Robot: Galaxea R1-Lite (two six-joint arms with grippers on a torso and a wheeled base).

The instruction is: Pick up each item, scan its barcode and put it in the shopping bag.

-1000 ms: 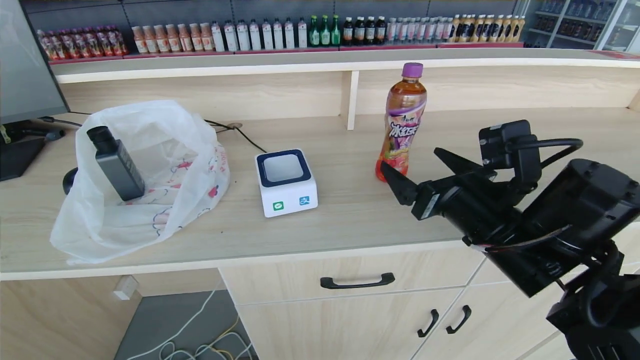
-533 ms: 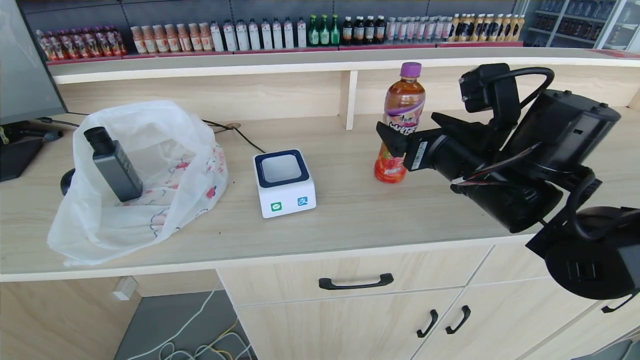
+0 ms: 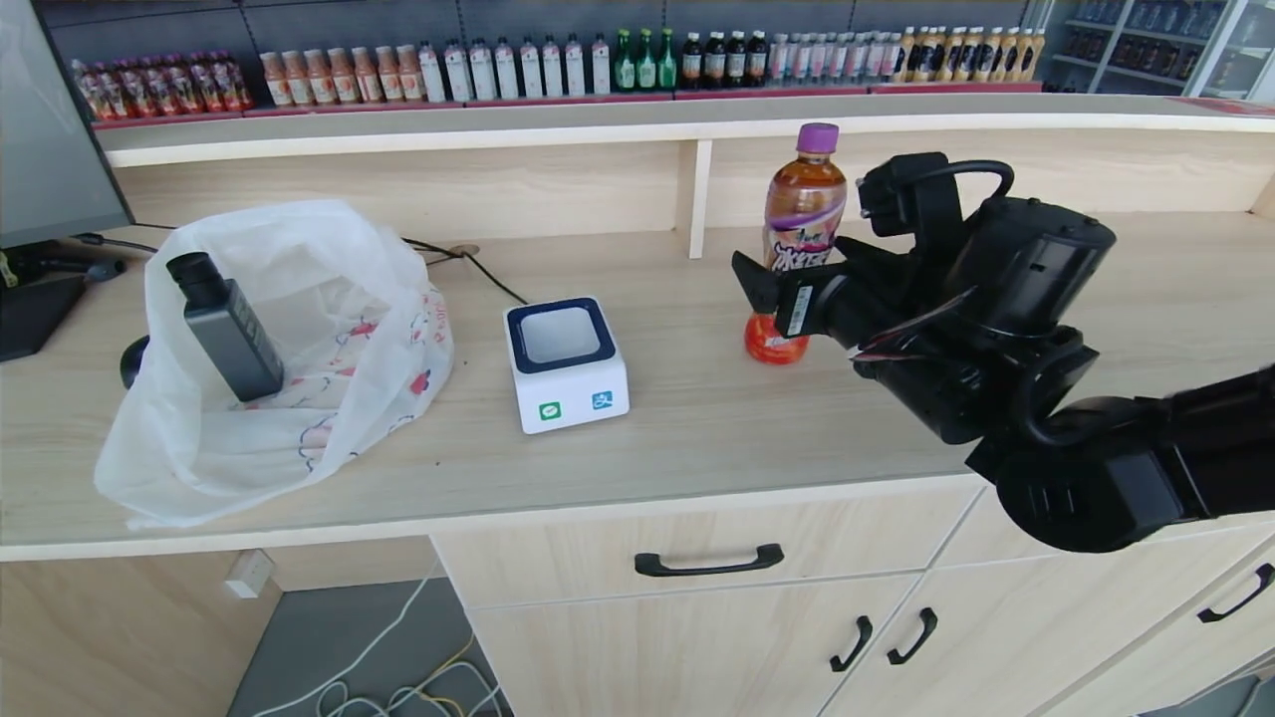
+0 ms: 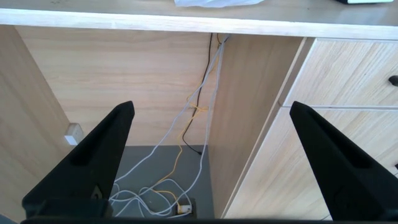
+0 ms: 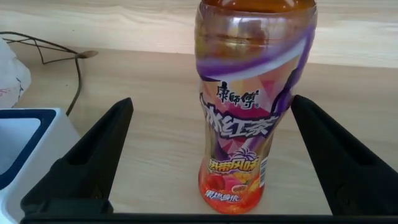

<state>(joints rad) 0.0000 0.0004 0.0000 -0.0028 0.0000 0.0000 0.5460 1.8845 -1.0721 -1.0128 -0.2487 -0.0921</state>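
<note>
A: Right gripper (image 5: 211, 107), state?
B: Open. Fingers spread wide, level with the lower half of the drink bottle (image 3: 805, 204). In the right wrist view the bottle stands between the two fingers with a clear gap only on the left; no contact seen.
A: Bottle position?
B: Upright on the counter (image 3: 697, 428), purple cap on, to the right of the scanner (image 3: 566, 363) and well apart from it.
A: Scanner?
B: White box, dark-rimmed window facing up, near the middle of the counter. To its left, near it, the shopping bag (image 3: 329, 329), mouth open.
A: Contents of the bag?
B: One grey container (image 3: 229, 334) with a black cap, leaning, top tilted to the left.
A: Left gripper (image 4: 211, 118)?
B: Open as well, holding nothing. It sits below the counter edge, facing the recess under the counter where cables (image 4: 202, 93) hang down to the floor, beside the drawer fronts (image 4: 348, 68).
</note>
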